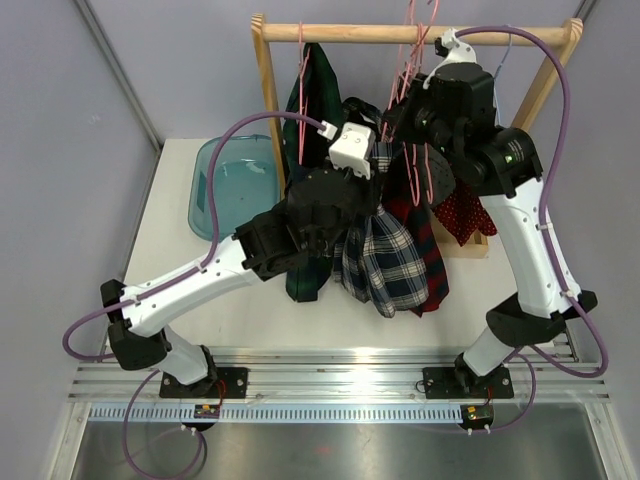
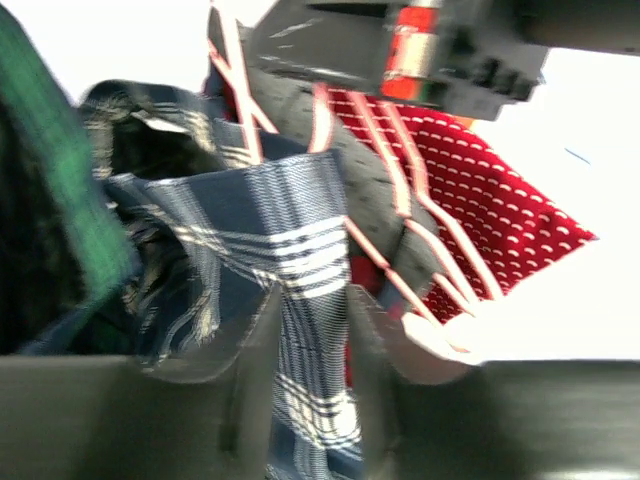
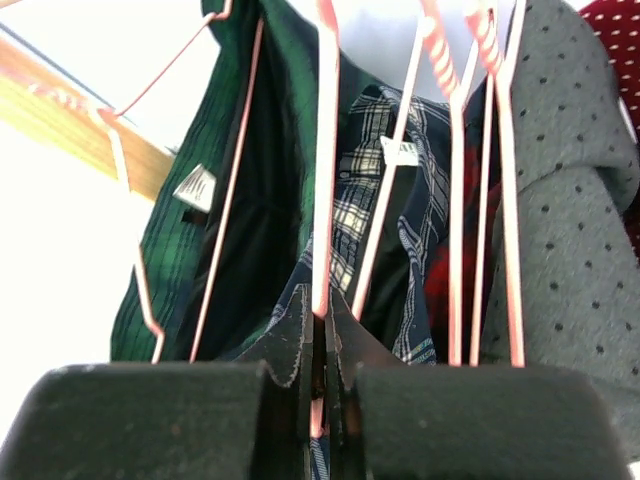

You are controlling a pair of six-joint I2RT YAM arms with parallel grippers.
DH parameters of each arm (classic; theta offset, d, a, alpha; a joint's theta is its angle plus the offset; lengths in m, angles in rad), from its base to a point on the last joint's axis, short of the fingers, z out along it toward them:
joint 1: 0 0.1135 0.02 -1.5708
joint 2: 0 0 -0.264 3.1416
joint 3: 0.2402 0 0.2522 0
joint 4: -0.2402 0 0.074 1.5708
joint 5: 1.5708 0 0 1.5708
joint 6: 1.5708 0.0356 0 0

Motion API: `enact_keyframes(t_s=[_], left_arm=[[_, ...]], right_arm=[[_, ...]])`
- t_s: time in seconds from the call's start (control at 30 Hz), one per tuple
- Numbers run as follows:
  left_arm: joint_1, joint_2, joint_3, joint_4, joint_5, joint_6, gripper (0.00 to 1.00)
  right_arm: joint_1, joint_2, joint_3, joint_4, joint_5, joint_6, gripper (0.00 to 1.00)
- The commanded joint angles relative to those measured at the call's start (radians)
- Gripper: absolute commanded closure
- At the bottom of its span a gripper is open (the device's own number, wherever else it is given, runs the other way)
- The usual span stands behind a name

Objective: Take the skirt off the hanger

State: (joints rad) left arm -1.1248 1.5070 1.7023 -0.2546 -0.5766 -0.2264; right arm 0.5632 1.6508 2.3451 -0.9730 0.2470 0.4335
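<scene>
Left gripper [image 2: 312,330] pinches navy-white plaid skirt [image 1: 385,262] hanging mid-rail on wooden rack [image 1: 400,34]; right gripper [image 3: 320,345] clenched on pink wire hanger [image 3: 325,150]; garments crowd both sides

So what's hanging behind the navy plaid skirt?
Behind the navy plaid skirt hang a grey dotted garment and a red patterned one on pink hangers; their upper parts are covered.

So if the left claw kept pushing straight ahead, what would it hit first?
The left gripper already has the navy plaid skirt between its fingers. Beyond that, probably the pink hanger wires and grey dotted garment, though depth is unclear.
</scene>
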Motion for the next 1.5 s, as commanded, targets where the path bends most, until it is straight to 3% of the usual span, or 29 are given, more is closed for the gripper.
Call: enact_keyframes(t_s=[0.0, 0.17, 0.6, 0.87, 0.97, 1.03, 1.1, 1.13, 1.2, 1.23, 1.27, 1.3, 1.33, 1.37, 1.43, 1.47], left_arm=[[-0.027, -0.064, 0.046, 0.035, -0.091, 0.061, 0.84], [-0.090, -0.106, 0.028, 0.006, -0.149, 0.068, 1.00], [-0.223, -0.309, -0.282, 0.021, -0.200, -0.036, 1.00], [-0.316, -0.326, -0.365, 0.005, -0.275, -0.068, 1.00], [-0.343, -0.318, -0.353, -0.033, -0.310, -0.071, 1.00], [-0.406, -0.300, -0.244, -0.191, -0.365, -0.076, 1.00], [-0.555, -0.237, -0.065, -0.309, -0.578, 0.004, 1.00], [-0.610, -0.208, 0.012, -0.392, -0.750, 0.054, 1.00], [-0.744, -0.113, 0.138, -0.390, -0.923, 0.305, 1.00], [-0.769, -0.090, 0.198, -0.128, -0.997, 0.478, 1.00], [-0.788, -0.082, 0.179, 0.146, -1.064, 1.031, 1.00], [-0.829, -0.076, 0.145, 0.478, -1.043, 1.345, 1.00], [-0.851, -0.024, 0.167, 1.060, -1.021, 1.617, 1.00], [-0.863, 0.016, 0.237, 1.251, -0.979, 2.000, 1.00], [-0.874, 0.138, 0.391, 1.479, -0.951, 2.215, 1.00], [-0.876, 0.175, 0.531, 1.492, -0.915, 2.327, 1.00]], right_arm=[[0.012, -0.160, -0.048, 0.106, -0.077, -0.006, 1.00], [0.015, -0.223, -0.075, 0.126, -0.077, 0.008, 1.00], [0.014, -0.229, 0.069, 0.076, -0.019, -0.001, 1.00], [0.014, -0.272, 0.020, 0.086, -0.031, 0.027, 1.00], [0.015, -0.318, -0.024, 0.077, -0.049, 0.039, 1.00], [0.015, -0.376, -0.069, 0.057, -0.052, 0.033, 1.00], [0.014, -0.431, -0.142, 0.054, -0.052, 0.024, 1.00], [0.014, -0.500, -0.176, 0.060, -0.067, 0.014, 1.00], [0.014, -0.580, -0.293, 0.104, -0.077, -0.001, 1.00], [0.014, -0.620, -0.331, 0.115, -0.077, -0.006, 1.00], [0.014, -0.687, -0.381, 0.122, -0.077, -0.004, 1.00], [0.014, -0.715, -0.395, 0.116, -0.071, -0.007, 1.00], [0.014, -0.758, -0.403, 0.103, -0.065, -0.007, 1.00], [0.014, -0.776, -0.403, 0.088, -0.061, -0.006, 1.00], [0.014, -0.810, -0.399, 0.031, -0.055, 0.002, 1.00], [0.014, -0.848, -0.400, 0.016, -0.045, 0.005, 1.00]])
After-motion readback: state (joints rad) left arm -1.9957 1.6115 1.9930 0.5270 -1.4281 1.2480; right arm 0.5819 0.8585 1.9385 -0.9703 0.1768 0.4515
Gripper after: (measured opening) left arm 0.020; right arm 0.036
